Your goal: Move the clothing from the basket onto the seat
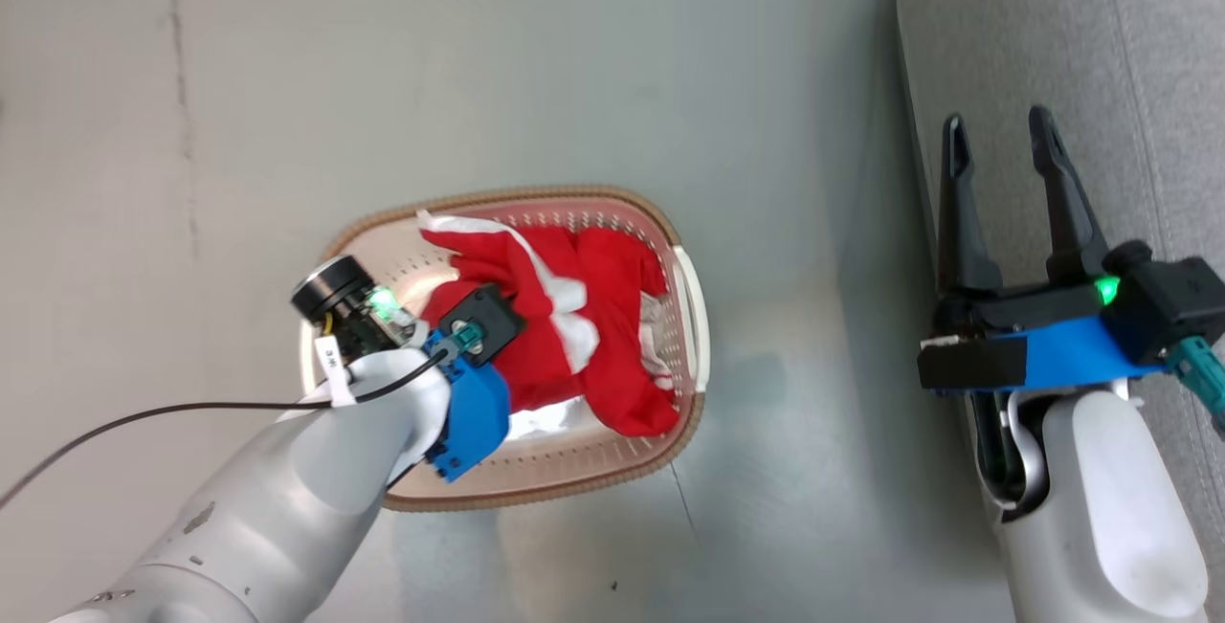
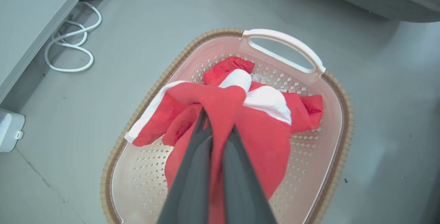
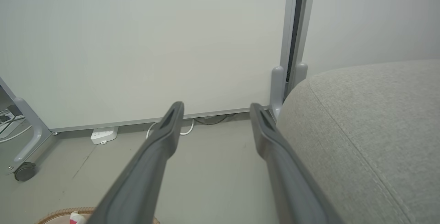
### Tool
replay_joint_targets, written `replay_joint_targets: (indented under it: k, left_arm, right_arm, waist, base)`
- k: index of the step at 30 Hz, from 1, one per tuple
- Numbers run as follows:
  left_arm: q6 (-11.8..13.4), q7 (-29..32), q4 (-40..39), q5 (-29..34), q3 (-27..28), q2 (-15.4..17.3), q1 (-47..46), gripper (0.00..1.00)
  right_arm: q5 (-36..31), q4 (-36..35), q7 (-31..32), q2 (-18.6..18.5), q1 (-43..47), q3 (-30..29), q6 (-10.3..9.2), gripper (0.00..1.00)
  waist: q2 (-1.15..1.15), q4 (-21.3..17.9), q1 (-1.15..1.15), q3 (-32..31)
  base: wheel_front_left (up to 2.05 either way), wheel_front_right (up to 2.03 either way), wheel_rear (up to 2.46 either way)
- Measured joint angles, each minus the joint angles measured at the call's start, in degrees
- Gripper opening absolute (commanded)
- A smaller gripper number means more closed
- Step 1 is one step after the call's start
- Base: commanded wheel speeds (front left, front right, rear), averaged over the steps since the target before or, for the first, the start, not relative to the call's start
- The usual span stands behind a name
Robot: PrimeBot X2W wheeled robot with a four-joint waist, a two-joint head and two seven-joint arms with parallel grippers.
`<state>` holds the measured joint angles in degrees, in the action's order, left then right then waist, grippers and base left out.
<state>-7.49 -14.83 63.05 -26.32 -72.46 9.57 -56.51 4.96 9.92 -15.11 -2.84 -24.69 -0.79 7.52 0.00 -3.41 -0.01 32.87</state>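
Because the clothing point(image 2: 264, 141), heaped in the basket point(image 2: 331, 114), is soft, light and limp, a thick bunched fold likely grips best, as where the left gripper point(image 2: 219, 122) is clamped on red fabric; the right gripper point(image 1: 1000, 140) hangs fingers apart near the seat point(image 1: 1129, 49).

Head: high, straight down. Left wrist: close above cream-white perforated plastic basket point(image 2: 331, 131) of red fabric clothing point(image 2: 264, 138), shared with head. Right wrist: low, level, toward white wall point(image 3: 137, 45); light grey upholstered cushion point(image 3: 371, 120) shared with head.
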Motion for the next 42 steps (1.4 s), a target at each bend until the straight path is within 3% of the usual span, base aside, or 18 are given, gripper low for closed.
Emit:
replay_joint_targets:
  k: [23,32,42]
  left_arm:
    - [4.83,-0.16,-25.24,1.86,16.37,2.24,8.29,0.0]
    - [5.39,-0.19,-31.94,3.58,22.28,1.42,11.61,0.0]
    - [5.3,-0.22,-36.08,4.78,25.21,0.59,15.43,0.0]
  right_arm:
    - [-0.23,3.3,0.0,-0.04,9.06,-0.51,0.0,1.0]
    - [-0.11,4.41,-0.01,-0.03,12.21,1.16,0.0,1.0]
    - [0.69,5.79,-0.01,-0.03,17.09,3.22,0.0,1.0]
  waist:
    - [0.0,4.19,0.0,-17.29]
    - [0.0,4.65,0.0,-22.54]
    - [0.0,4.76,0.0,-28.63]
  base:
    - [0.0,0.0,0.0]
    - [0.0,0.0,0.0]
    - [0.0,0.0,0.0]
